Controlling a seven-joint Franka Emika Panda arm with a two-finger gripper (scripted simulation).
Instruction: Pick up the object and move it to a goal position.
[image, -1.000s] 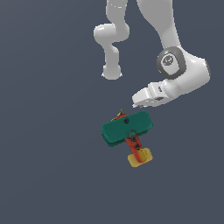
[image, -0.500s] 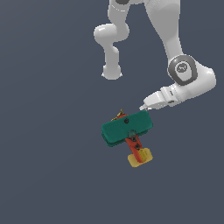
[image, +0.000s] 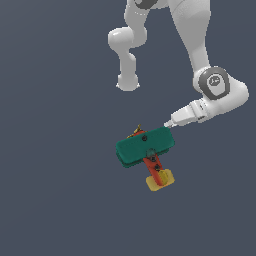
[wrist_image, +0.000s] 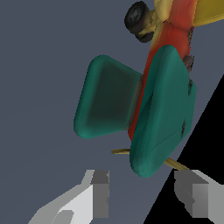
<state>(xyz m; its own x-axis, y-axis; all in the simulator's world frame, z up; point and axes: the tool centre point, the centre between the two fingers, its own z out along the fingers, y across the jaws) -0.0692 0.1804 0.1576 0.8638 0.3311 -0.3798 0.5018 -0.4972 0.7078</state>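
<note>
The toy biplane (image: 145, 147) lies on the grey floor, with dark-green wing slabs, a red body (image: 152, 165), a flat yellow tail (image: 160, 180) and a yellow propeller (image: 135, 131). My gripper (image: 169, 124) sits just by the wing's end on the exterior view's right, close to it and empty. In the wrist view the plane (wrist_image: 162, 105) fills the frame ahead of my open gripper (wrist_image: 144, 197); both fingers (wrist_image: 100, 194) stand apart with nothing between them. The wing's end lies closest to the fingertips.
The white arm's base and links (image: 130, 55) rise at the back of the exterior view. A black wheel (wrist_image: 138, 19) shows on the plane's underside in the wrist view. Plain dark grey floor (image: 50, 175) surrounds the plane.
The arm's wrist has swung to the exterior view's right and lower, and the gripper now sits at the wing's end. The plane has not moved.
</note>
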